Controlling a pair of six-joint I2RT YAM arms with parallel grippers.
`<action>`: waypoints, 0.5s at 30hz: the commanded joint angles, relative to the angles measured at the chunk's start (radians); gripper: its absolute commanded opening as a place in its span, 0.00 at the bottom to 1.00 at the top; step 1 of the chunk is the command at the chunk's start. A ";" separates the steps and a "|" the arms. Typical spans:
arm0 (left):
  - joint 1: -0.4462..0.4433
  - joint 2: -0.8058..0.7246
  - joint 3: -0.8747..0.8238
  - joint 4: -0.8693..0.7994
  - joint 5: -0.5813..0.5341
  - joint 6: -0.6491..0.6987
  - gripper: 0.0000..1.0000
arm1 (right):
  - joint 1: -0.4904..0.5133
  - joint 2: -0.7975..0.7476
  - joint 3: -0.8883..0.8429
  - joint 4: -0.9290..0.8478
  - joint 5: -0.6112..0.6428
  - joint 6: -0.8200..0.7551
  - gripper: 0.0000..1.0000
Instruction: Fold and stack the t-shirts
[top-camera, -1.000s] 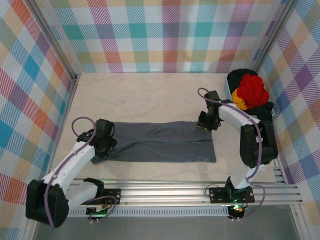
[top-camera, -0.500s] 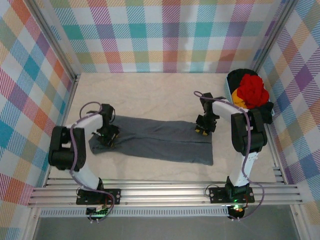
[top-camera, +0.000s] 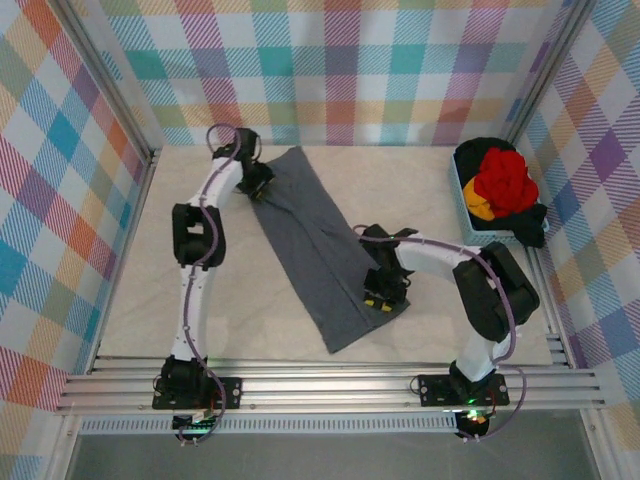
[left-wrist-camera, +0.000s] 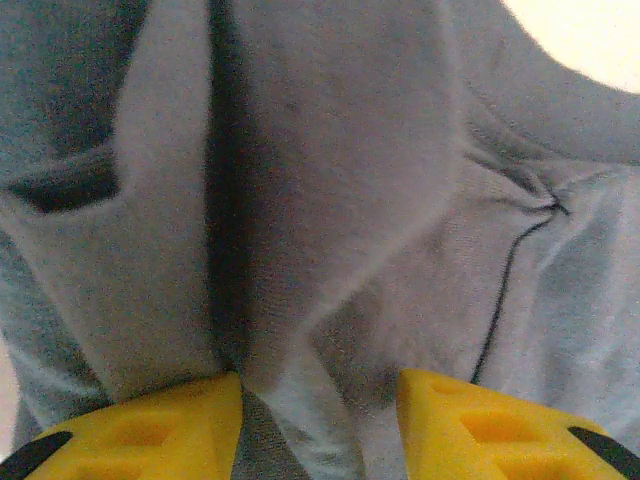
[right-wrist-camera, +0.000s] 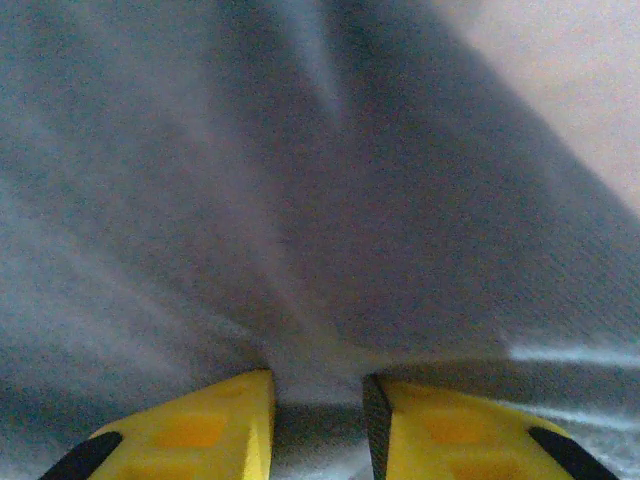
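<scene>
The grey shirt (top-camera: 318, 250) is lying slantwise mid-table, stretching from 11 to 5 o'clock. The left gripper (top-camera: 262, 187) is pinching its far end, and the right gripper (top-camera: 378, 300) is clamping its 4 o'clock edge.

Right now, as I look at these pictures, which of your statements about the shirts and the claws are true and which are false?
1. The grey t-shirt lies diagonally across the table. True.
2. The red shirt is spread flat on the table. False: it is bunched up in the bin at the right, with orange-yellow and black cloth.
3. The left gripper and the right gripper each have grey cloth between their fingers. True.
4. The left gripper is at the near end of the grey t-shirt. False: it is at the far end, by the back wall; the right gripper is towards the near end.
</scene>
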 joint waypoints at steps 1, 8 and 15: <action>-0.054 0.114 0.120 -0.069 0.082 0.040 0.45 | 0.069 0.067 -0.024 0.092 -0.120 0.153 0.31; -0.072 0.102 0.139 0.073 0.140 0.033 0.50 | 0.163 0.169 0.142 0.085 -0.138 0.209 0.31; -0.051 -0.127 0.239 -0.097 0.018 0.194 0.86 | 0.160 0.008 0.205 -0.030 -0.004 0.115 0.46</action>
